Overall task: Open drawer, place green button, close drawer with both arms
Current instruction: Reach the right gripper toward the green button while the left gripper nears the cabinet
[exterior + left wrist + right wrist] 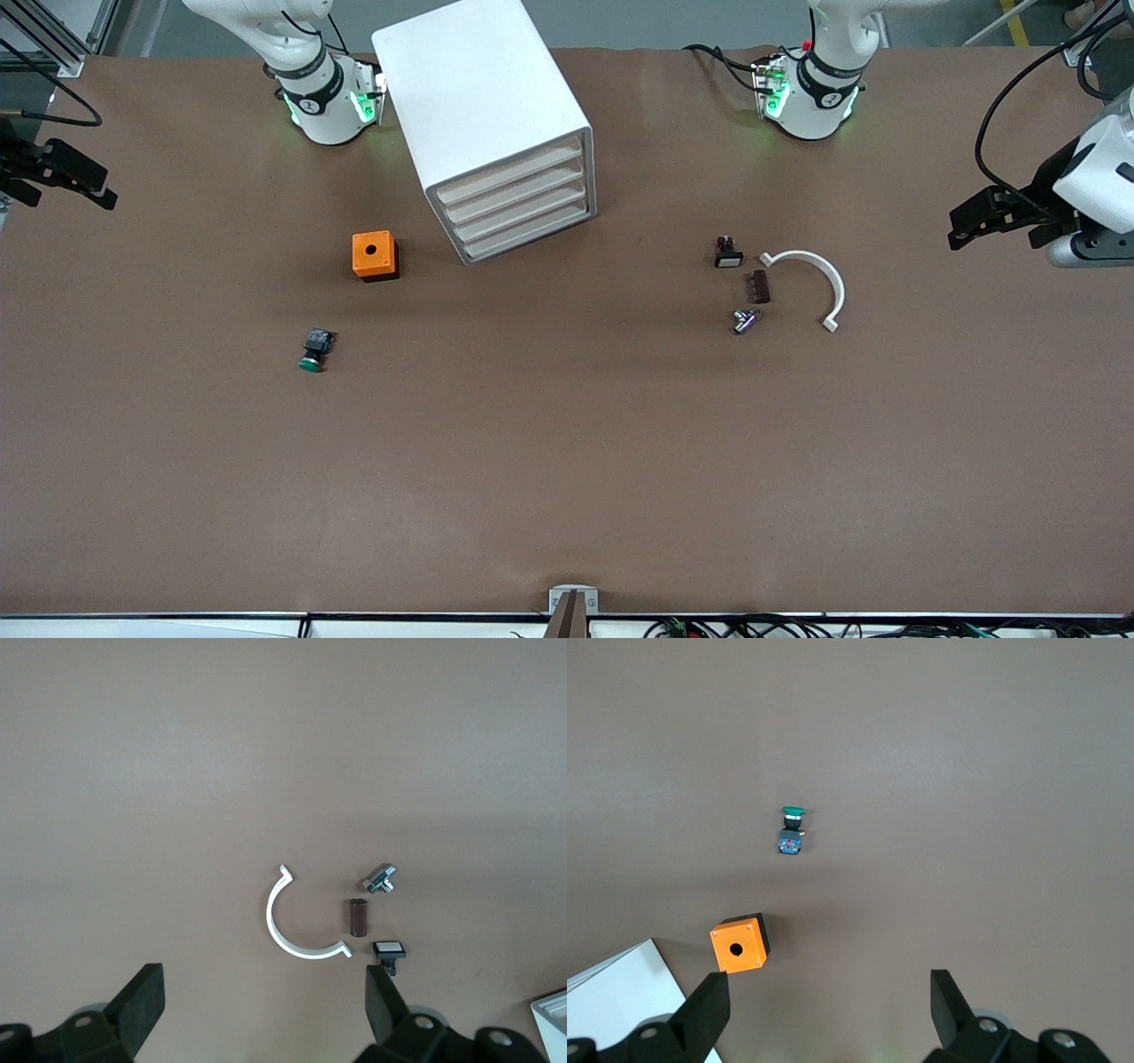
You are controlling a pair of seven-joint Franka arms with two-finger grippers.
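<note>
With all four drawers of the white cabinet shut, the green-capped button lies on the brown worktop nearer the camera than the orange cube, while the left gripper and right gripper wait over opposite ends, jaws wide and empty.

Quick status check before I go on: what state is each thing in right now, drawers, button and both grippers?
drawer: shut, like the other three in the cabinet.
button: lying on its side on the table, untouched, nearer the front camera than the orange cube.
left gripper: fingers open, empty, up over the table's left-arm end.
right gripper: fingers open, empty, up over the right-arm end.
</note>
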